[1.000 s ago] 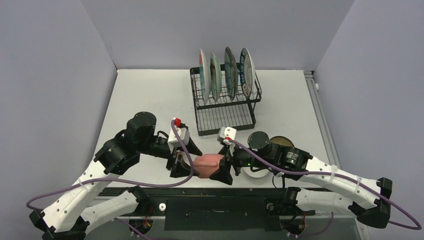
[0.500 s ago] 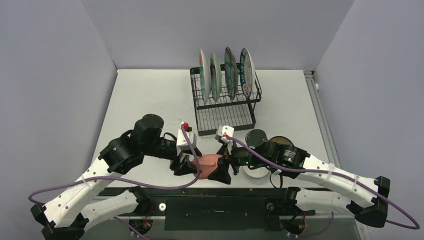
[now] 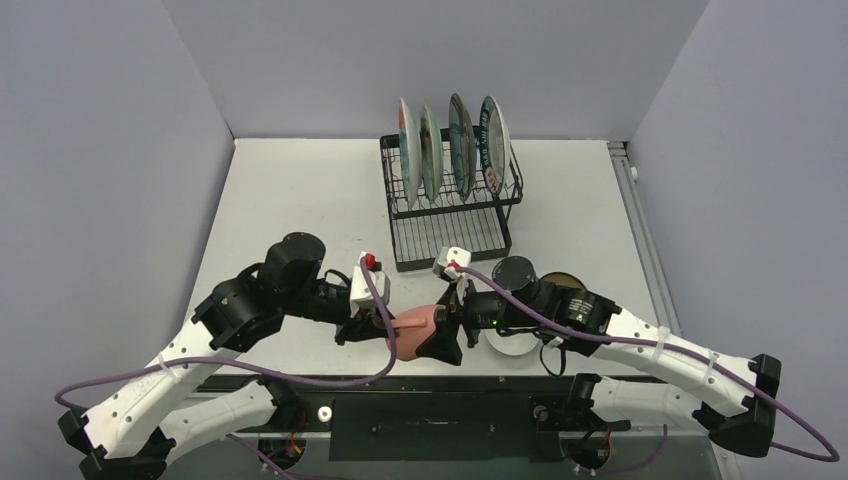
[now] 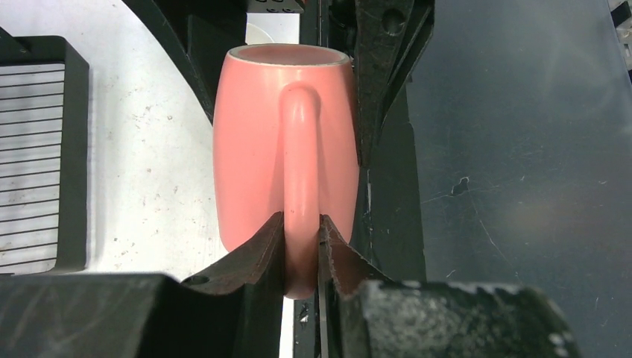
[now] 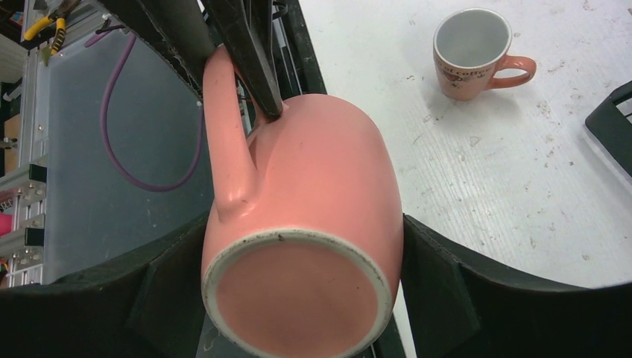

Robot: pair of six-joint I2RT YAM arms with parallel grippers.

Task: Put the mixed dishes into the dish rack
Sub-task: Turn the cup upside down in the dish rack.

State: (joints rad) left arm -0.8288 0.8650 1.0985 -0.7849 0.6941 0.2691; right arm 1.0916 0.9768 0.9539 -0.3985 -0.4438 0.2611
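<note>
Mug hangs on its side between both hands over the worktop's near edge, in front of the rack. Left hand, open beside it a second ago, now pinches the handle nearly shut, and right hand grips the body with jaws wide, so this looks like a handover with right release next. Left wrist view confirms the pinch, right wrist alone shows a second mug upright on the worktop, top view shows four plates slotted.
</note>
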